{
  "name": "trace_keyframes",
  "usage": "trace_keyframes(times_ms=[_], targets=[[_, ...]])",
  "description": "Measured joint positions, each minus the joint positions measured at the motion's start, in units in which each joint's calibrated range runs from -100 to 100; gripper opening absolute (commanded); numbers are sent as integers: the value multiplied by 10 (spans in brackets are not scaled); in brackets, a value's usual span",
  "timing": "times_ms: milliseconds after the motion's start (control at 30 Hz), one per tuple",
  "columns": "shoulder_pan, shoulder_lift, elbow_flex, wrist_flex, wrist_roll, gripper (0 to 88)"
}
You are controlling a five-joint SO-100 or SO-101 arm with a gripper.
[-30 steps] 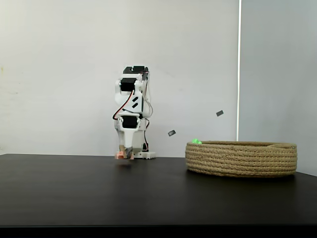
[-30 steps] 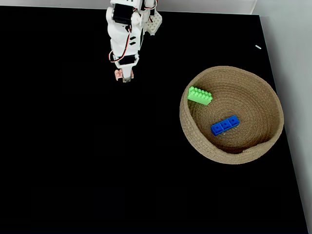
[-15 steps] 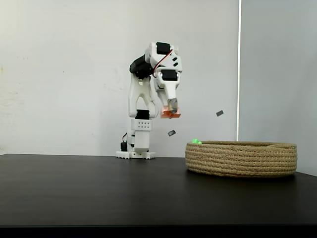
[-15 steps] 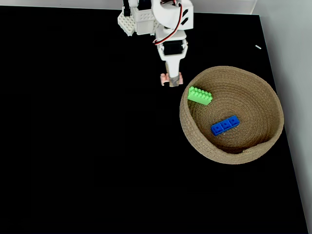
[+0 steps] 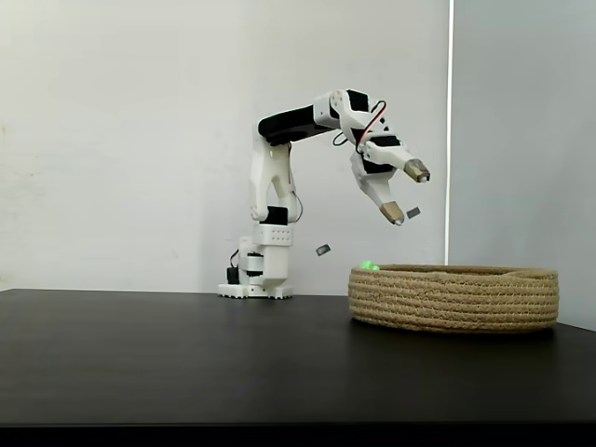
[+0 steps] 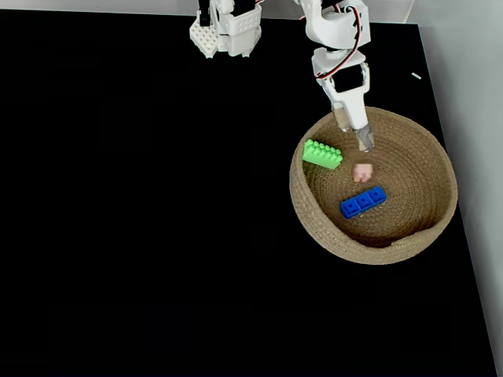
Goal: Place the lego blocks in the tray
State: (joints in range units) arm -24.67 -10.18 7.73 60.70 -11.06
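Salmon-pink plastic, blurred in the top-down fixed view, marks the shortest of the lego blocks, the pink brick [image 6: 363, 172], which we see inside the tray [image 6: 437, 161] between the green brick [image 6: 322, 154] on its left and the blue brick [image 6: 363, 201] nearer the camera; we cannot tell whether it is already at rest or in mid-fall. In the side-on fixed view the gripper [image 5: 404, 192] hangs above the left part of the tray [image 5: 453, 299] with its jaws spread wide and nothing between them; in the top-down view the gripper [image 6: 355, 130] sits over the far-left inner wall of the coiled rope. We judge the bricks to be light, rigid and smooth-sided, so they should tolerate a short drop but may slip under a weak pinch; the flat long sides, not the studded top, offer the surest hold. The tray looks soft-walled yet stiff enough to stand on the black tabletop [image 6: 141, 236]. With all three bricks inside the tray, we judge the task essentially complete.
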Motion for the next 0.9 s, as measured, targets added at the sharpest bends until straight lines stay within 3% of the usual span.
trace_keyframes(times_ms=[167,233,300,333,533,900], targets=[[21,-4,16,-6,0,288],[50,-27,50,-6,2,198],[86,-70,95,-18,7,22],[107,-97,121,-25,9,4],[221,-283,281,-64,32,3],[302,-615,744,-224,93,3]])
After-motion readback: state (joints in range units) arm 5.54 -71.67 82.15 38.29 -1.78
